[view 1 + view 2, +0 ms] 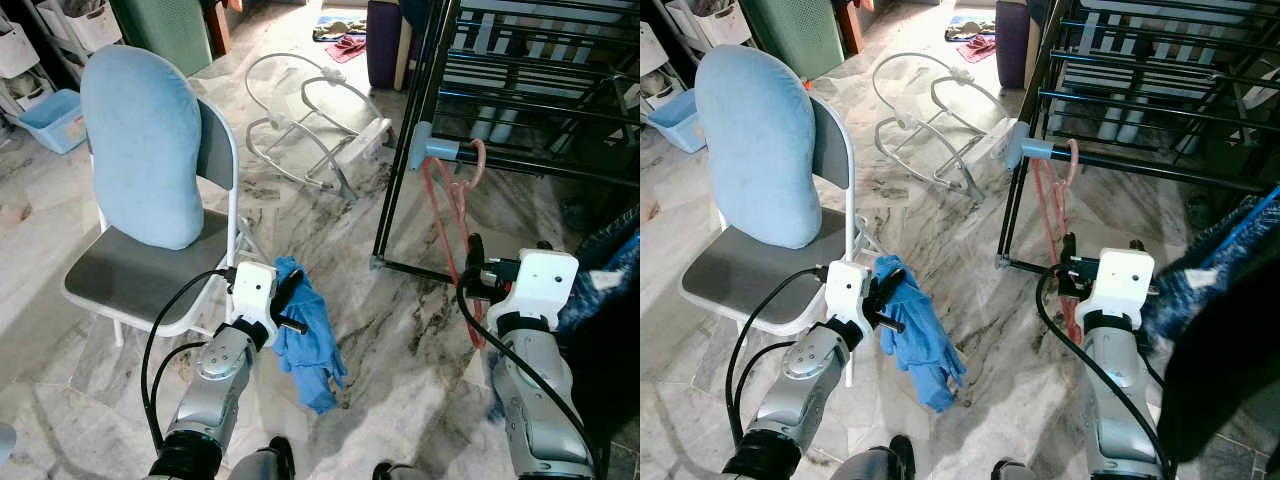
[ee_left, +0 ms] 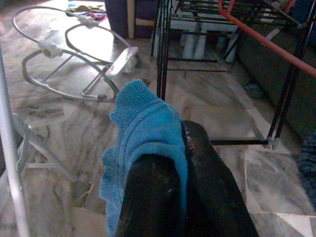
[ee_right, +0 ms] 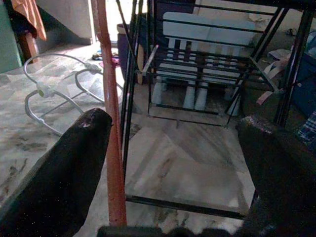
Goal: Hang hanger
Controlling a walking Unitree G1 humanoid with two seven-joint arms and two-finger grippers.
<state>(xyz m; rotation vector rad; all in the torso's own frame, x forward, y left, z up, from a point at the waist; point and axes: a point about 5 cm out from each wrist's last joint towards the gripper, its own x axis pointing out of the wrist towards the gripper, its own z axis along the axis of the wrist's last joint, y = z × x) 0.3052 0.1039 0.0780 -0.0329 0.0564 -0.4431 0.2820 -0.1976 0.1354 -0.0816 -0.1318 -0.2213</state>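
Observation:
A pink-red hanger [image 1: 447,205] hangs by its hook from an upper rail of the black drying rack [image 1: 520,168]. My right gripper [image 1: 472,268] is level with the hanger's middle. In the right wrist view its fingers [image 3: 74,163] stand wide apart, open, and the hanger's bar [image 3: 111,148] runs just inside one of them. My left gripper [image 1: 290,302] is held low in front of the chair, shut on a blue cloth [image 1: 308,350] that droops from it. The cloth [image 2: 143,118] wraps over the fingertips in the left wrist view.
A grey folding chair [image 1: 120,275] with a light-blue cushion [image 1: 140,150] stands at the left. A white wire bouncer frame [image 1: 300,120] lies on the marble floor behind. Dark blue clothing [image 1: 610,260] hangs at the right edge. A blue basin [image 1: 50,120] sits far left.

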